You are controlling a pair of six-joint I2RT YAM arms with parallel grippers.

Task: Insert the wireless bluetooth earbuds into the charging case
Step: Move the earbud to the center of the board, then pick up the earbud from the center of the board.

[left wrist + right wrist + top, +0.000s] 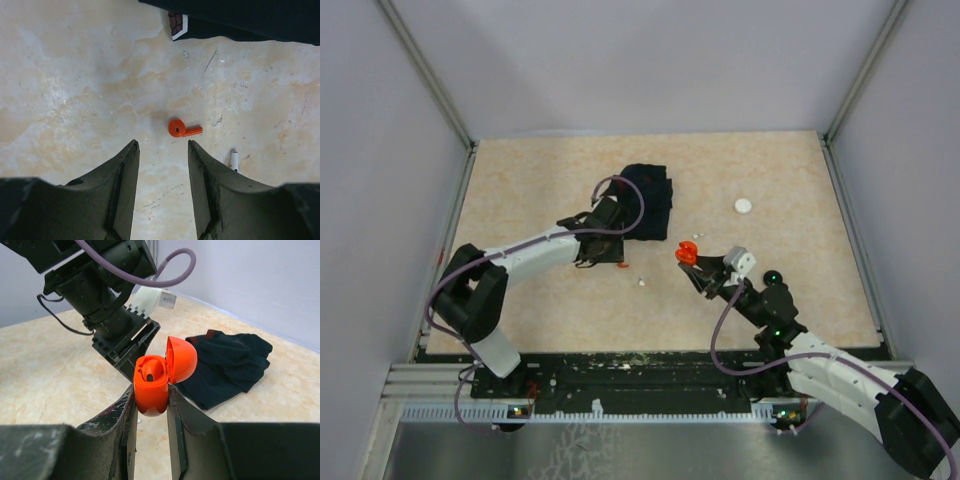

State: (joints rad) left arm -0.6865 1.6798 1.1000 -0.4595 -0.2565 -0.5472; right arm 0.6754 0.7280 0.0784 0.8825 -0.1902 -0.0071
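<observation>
My right gripper point(151, 394) is shut on the open orange charging case point(151, 385) and holds it above the table, lid point(181, 359) hinged back. One orange earbud point(151, 371) sits in the case. A second orange earbud point(182, 129) lies on the table just beyond my open, empty left gripper point(162, 146). A tiny white earbud point(234, 161) lies beside the left gripper's right finger. In the top view the case point(687, 252) is right of the loose orange earbud point(622, 267) and the left gripper point(602, 258).
A dark navy cloth point(648, 200) lies behind the left gripper. A white disc point(743, 206) sits at the back right and a black disc point(773, 274) lies beside the right arm. Walls enclose the table on three sides.
</observation>
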